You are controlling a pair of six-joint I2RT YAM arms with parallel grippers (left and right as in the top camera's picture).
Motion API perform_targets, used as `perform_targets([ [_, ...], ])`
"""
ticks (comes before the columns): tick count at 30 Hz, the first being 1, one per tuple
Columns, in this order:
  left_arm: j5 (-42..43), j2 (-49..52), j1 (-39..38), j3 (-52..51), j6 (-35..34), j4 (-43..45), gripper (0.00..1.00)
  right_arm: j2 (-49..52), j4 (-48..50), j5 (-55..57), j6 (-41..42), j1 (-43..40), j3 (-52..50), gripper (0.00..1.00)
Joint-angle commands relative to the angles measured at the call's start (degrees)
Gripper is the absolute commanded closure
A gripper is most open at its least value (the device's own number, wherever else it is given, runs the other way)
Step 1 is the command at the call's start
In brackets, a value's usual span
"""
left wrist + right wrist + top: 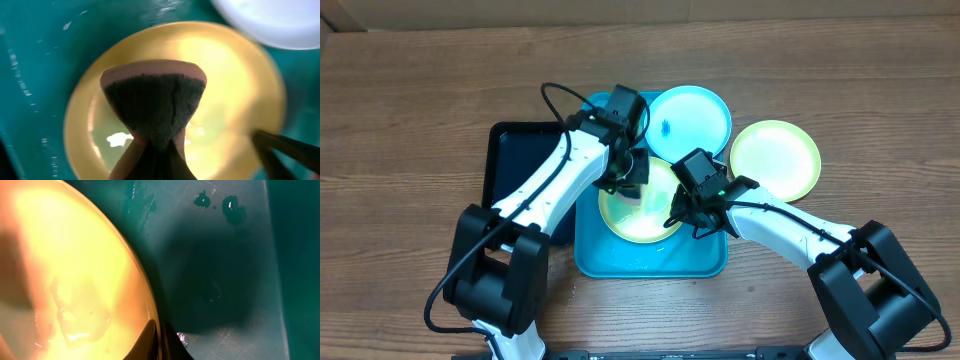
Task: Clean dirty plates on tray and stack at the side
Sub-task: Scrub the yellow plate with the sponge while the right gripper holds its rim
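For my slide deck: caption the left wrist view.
Left gripper, shut on a sponge, over the yellow-green plate in the turquoise tray.

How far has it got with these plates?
One yellow plate sits off the tray on the table, looking clean. The left gripper holds a sponge over the second plate, in the tray, while the right gripper seems to pinch its rim. The blue plate, smudged, is left; nothing is stacked yet.

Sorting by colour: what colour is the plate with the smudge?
Light blue plate, clearest from overhead.
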Motion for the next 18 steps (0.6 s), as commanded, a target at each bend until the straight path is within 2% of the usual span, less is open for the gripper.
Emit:
perform_targets([
  [1,-6.99,2.36,-0.17,-3.39,-1.05,1.16,0.95,0.39,0.04,-0.15,-0.07,0.28,0.42,0.96],
  [4,-5.44,4.33,-0.20,-5.09,-1.31,2.38,0.92,0.39,0.02,-0.15,-0.07,0.28,0.42,0.96],
  [6,-2.89,5.70,-0.20,-5.20,-1.22,2.36,0.95,0.39,0.04,-0.15,-0.07,0.28,0.42,0.96],
  [15,17.40,12.55,-1.36,-5.20,2.27,6.14,0.96,0.39,0.09,-0.15,-0.07,0.28,0.42,0.96],
  [18,21.62,13.31,-1.70,-5.20,3.10,6.21,0.96,0.39,0.09,-0.15,-0.07,0.28,0.42,0.96],
])
